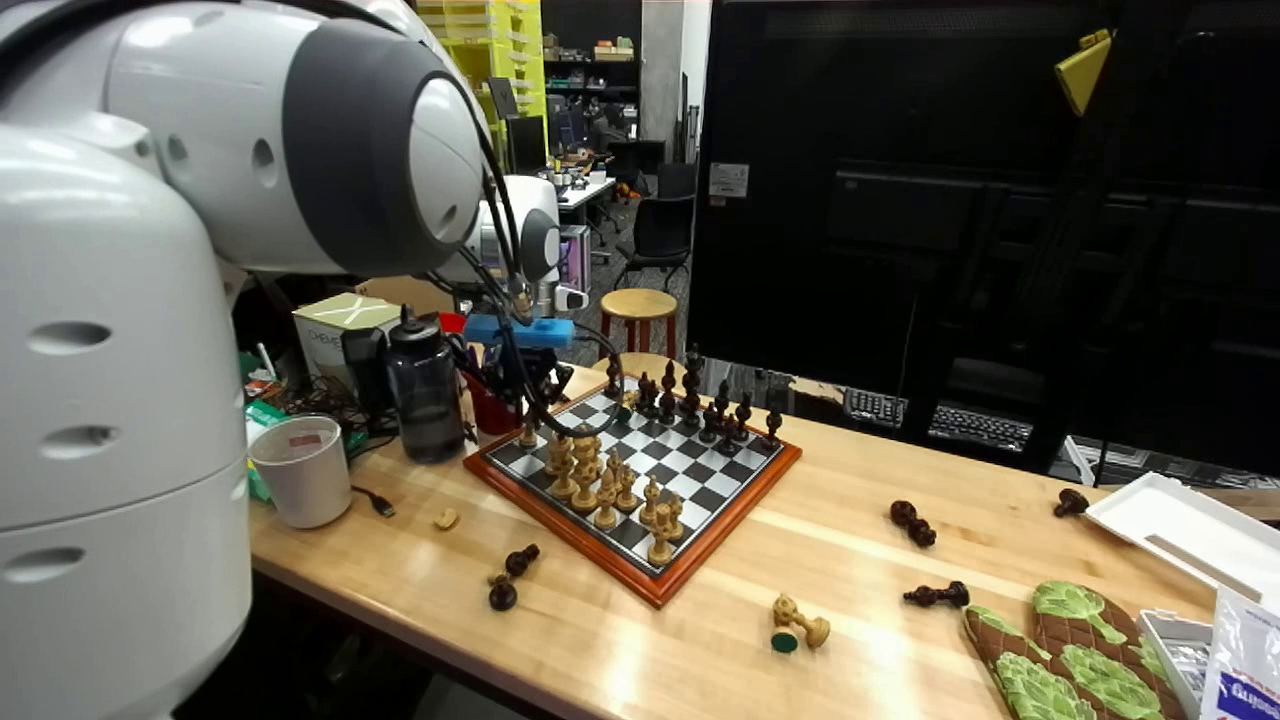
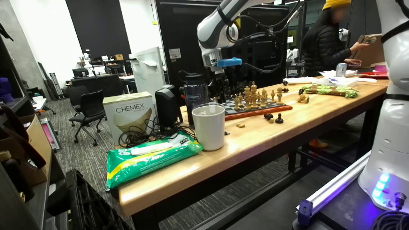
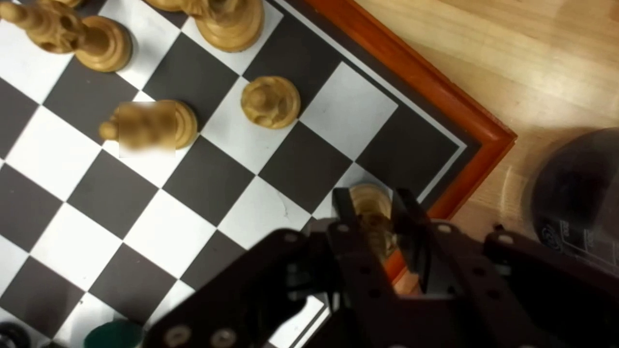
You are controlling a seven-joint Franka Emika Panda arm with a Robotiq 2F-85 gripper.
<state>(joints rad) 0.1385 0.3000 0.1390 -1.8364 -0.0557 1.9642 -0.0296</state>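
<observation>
Corner squares: a pale, turned wooden chess piece (image 3: 378, 226) at the light edge square beside the dark corner one; whether its base touches, I cannot tell.
Grip: the black two-fingered pincer (image 3: 373, 195), opening around that piece.
Playing surface: a red-brown-framed chessboard (image 1: 727, 519), with standing pale pieces (image 1: 585, 470) and dark brown pieces (image 1: 692, 388).
In the way: a dark translucent plastic bottle (image 2: 195, 95), near the board's corner and hiding part of the board in this exterior view.
Containers: a tall off-white cup (image 2: 209, 131), contents unclear; a shallow white box (image 1: 1160, 646), contents too small to name.
Around: a green-and-yellow plastic packet (image 2: 153, 159) just beside the cup; toppled chess pieces on the pale wooden counter (image 1: 400, 550).
Lettering: "CHEMEX" on a cream-and-white cardboard box (image 2: 129, 118).
</observation>
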